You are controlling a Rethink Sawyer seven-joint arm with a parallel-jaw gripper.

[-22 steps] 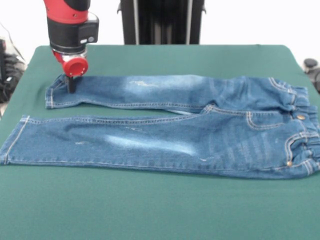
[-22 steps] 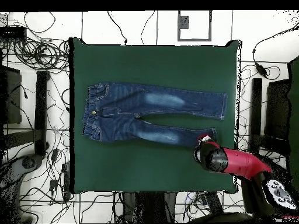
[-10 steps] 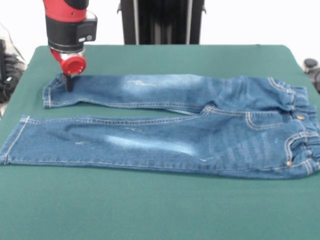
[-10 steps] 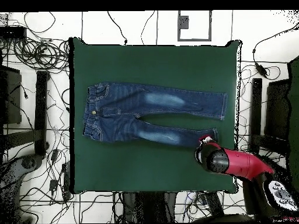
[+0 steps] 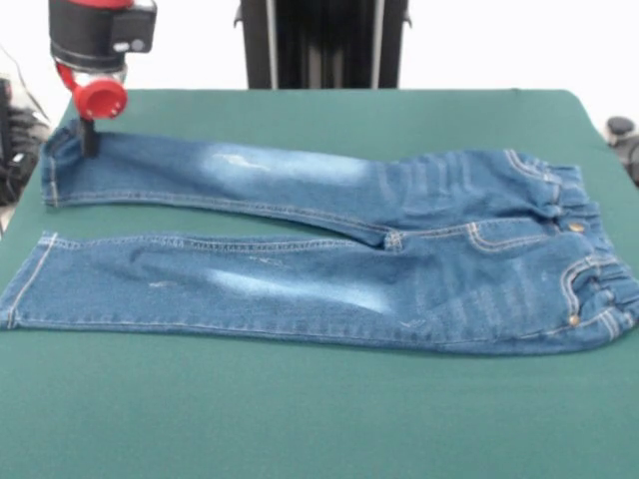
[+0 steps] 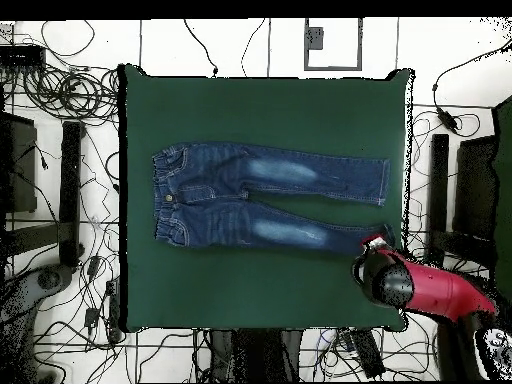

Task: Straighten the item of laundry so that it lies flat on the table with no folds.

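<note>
A dark green table point(image 5: 319, 419) fills the workspace, ringed in the overhead view by a white floor strewn with black cables point(image 6: 70, 95). Across the cloth lies the pair of jeans point(image 5: 329, 269), spread lengthwise with both legs extended side by side and the gathered waistband point(image 5: 589, 264) towards one end. The robot's gripper point(image 5: 88, 140) stands at the hem of the far leg point(image 5: 55, 165), near the table's corner, its dark tip closed on the denim just inside the cuff, holding it a little above the table. The near leg looks nearly flat, the far one is raised at the hem, and the two are splayed slightly apart, with some puckering around the crotch and waistband.

The risk from here is the nearby edge: the cuff lies close to the table's side, and any further outward pull could draw it over the rim or drag the whole garment after it. A lift with fabric caught in the tip could also raise the hem and drop it back with a fresh fold.
</note>
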